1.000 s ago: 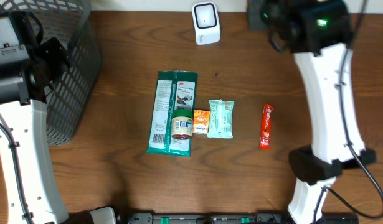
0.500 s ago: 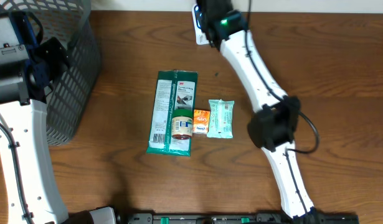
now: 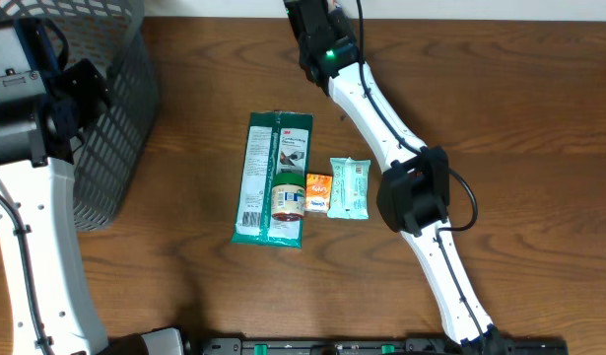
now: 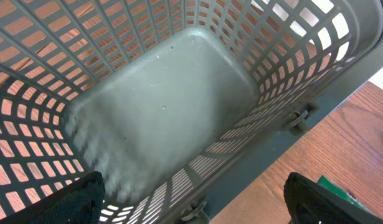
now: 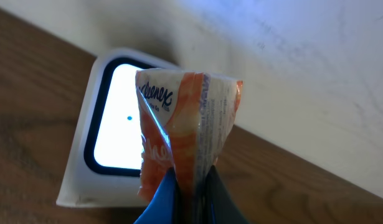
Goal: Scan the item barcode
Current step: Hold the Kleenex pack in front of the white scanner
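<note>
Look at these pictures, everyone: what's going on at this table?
The right gripper is shut on an orange Kleenex packet and holds it in front of the white scanner at the table's far edge. The left gripper hangs open over the grey basket. A long green packet and a mint-green packet lie mid-table.

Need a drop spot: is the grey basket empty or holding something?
Empty. The left wrist view looks into the basket and shows only its bare grey floor.
</note>
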`<state>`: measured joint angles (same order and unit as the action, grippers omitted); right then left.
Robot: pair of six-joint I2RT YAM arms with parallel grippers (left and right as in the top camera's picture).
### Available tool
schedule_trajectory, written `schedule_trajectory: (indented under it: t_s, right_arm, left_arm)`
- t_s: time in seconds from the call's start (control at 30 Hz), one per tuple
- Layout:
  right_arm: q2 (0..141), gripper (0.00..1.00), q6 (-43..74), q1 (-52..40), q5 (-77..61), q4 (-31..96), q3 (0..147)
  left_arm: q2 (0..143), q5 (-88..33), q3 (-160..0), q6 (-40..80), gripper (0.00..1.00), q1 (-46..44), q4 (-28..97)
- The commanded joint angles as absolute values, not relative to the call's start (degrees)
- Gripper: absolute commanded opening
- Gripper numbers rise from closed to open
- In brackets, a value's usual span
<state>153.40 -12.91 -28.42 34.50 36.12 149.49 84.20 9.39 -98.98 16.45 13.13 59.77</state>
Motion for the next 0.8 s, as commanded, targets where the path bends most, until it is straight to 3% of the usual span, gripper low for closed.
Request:
schedule_trajectory:
  t_s: [0.0,0.53,0.77]
  right_arm:
    - [154.0,0.01,-13.8,-28.8,35.5,37.5,149.9]
    - [153.8,0.01,-13.3,-28.8,35.5,39.4,149.6]
    - [147.1,0.01,-6.9,-28.6,35.2,42.7,149.6]
  left_arm:
    - [84.1,10.1,-99.3,15.9,0.92,13.4,59.8]
    - [84.1,10.1,-99.3,15.9,0.92,13.4,59.8]
    - [84.1,10.1,-99.3,15.9,0.93,13.4,59.8]
